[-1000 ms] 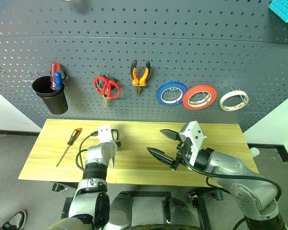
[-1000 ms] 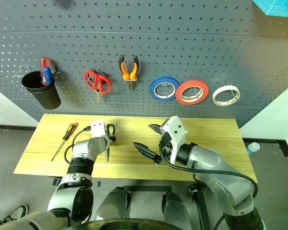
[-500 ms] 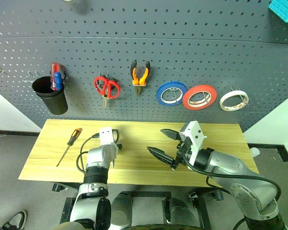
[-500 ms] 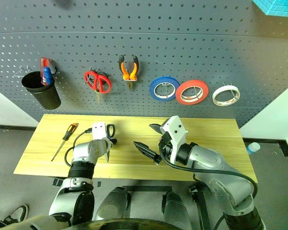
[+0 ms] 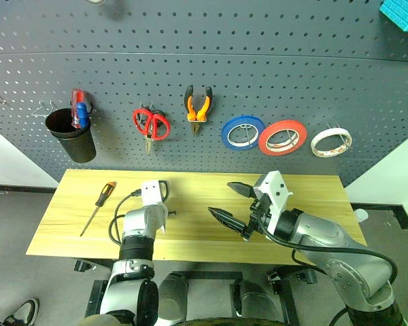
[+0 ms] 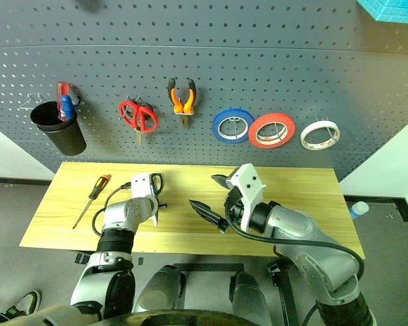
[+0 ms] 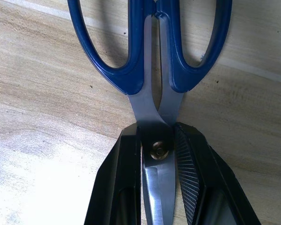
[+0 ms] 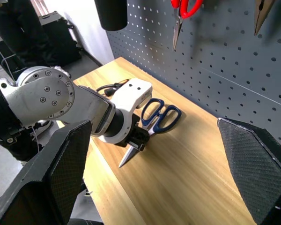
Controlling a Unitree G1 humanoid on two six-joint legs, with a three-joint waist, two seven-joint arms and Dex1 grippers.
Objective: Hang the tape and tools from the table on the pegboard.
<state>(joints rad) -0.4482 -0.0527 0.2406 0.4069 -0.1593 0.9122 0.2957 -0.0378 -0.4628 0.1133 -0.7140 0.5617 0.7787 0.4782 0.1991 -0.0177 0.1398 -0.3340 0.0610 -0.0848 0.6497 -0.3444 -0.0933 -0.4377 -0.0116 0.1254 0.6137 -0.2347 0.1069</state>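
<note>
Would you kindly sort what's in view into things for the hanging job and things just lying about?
Job:
blue scissors, left fingers shut on them
screwdriver
pliers
red tape
table
pegboard

Just about:
red scissors
blue tape
white tape
black cup

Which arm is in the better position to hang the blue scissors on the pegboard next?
The left. Its gripper is shut on the blue scissors at the pivot; the right gripper hangs open and empty over the table.

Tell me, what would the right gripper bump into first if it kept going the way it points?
Probably the left gripper, shut on the blue scissors on the table; depth is hard to judge, so it might pass above.
</note>
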